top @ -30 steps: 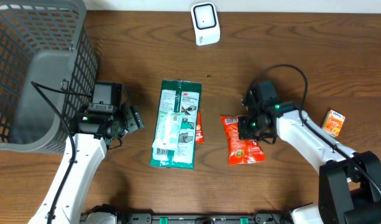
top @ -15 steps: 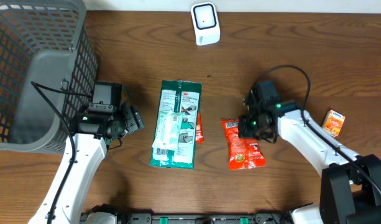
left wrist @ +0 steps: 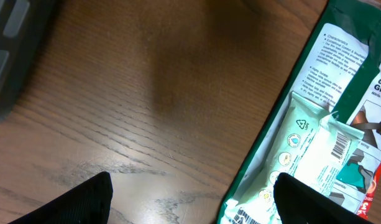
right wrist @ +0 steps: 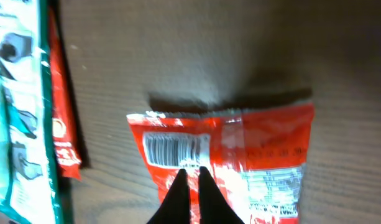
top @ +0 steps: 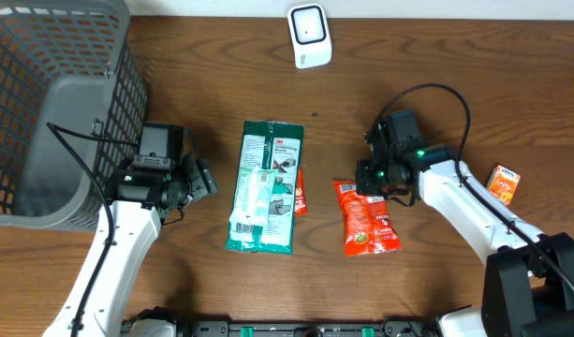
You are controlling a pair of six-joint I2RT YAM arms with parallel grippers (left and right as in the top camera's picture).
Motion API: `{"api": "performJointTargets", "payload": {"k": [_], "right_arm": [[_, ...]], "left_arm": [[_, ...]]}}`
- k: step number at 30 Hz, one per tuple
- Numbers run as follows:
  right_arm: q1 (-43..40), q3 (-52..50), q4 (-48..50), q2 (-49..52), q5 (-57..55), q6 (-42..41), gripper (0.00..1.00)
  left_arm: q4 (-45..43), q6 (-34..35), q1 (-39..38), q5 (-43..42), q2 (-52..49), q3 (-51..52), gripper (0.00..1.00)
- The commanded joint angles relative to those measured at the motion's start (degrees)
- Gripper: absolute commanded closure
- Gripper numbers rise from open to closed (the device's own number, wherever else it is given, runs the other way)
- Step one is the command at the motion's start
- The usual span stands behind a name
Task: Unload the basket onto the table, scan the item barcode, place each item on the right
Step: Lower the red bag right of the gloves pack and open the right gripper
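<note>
Wood-grain worktop carries all items. The right end effector is closed, its two fingers drawn together with only a sliver between them, tips hovering above the upper part of the red snack bag. Whether any film is pinched between them cannot be told. The bag lies flat beneath this end effector, and its barcode faces up just ahead of the fingertips. A white scanner stands well apart from it, at the far edge of the worktop. A small orange box lies on its outer side, apart.

The left end effector stands wide open and holds nothing, with bare wood between its fingers. A green package lies flat just beside its right finger, printed back up. A red sachet shows at that package's far edge. A grey basket sits behind this end effector.
</note>
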State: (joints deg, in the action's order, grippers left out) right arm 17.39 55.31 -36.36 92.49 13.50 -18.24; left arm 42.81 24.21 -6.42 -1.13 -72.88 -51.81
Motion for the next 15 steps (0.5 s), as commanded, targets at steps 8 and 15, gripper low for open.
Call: {"api": "performJointTargets", "payload": {"k": [8,15], "right_arm": [[-3.7,5.0,-6.9,-3.2,0.5,7.2,0.76],[-8.8,5.6,-8.0,-4.1,0.8,8.6,0.50]], "left_arm": [[-1.2,0.1,0.2,0.5,-0.1,0.0,0.05],[-5.9,-0.6,-0.1,-17.0,-0.1,-0.1,0.65]]}}
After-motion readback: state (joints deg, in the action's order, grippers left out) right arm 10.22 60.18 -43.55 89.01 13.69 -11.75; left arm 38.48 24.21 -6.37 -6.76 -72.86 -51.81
